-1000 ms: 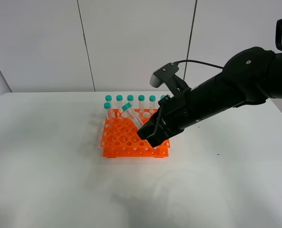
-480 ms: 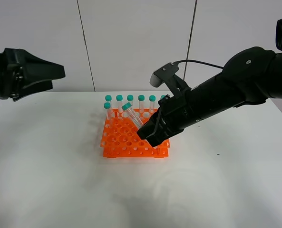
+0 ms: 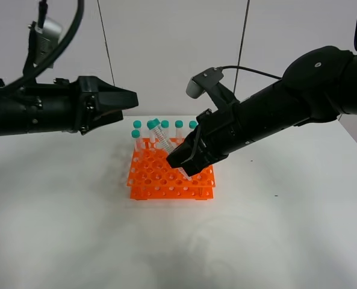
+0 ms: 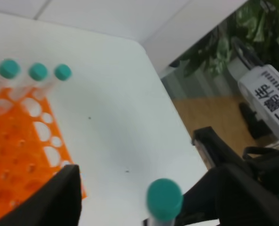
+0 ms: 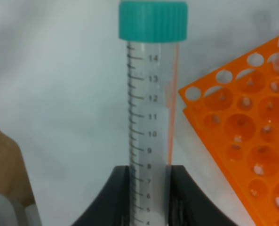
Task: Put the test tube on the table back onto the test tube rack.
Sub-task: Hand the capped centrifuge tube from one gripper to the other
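My right gripper (image 3: 187, 164) is shut on the lower part of the test tube (image 3: 165, 141) and holds it tilted over the orange test tube rack (image 3: 160, 180), green cap up and to the left. In the right wrist view the tube (image 5: 148, 103) stands between my fingers (image 5: 118, 193), with the rack (image 5: 245, 127) beside it. My left gripper (image 3: 123, 102) is open and empty, hovering high to the left of the rack. The left wrist view shows the held tube's cap (image 4: 163, 198) and the rack (image 4: 21, 150).
Several capped tubes (image 3: 179, 125) stand in the rack's back rows; three of them show in the left wrist view (image 4: 38, 71). The rack sits mid-table on the white table (image 3: 76, 229). The right arm (image 3: 286, 102) reaches in over the table's right side.
My left arm has swung in from the left edge towards the rack. My right gripper has lifted the tube up and slightly left.
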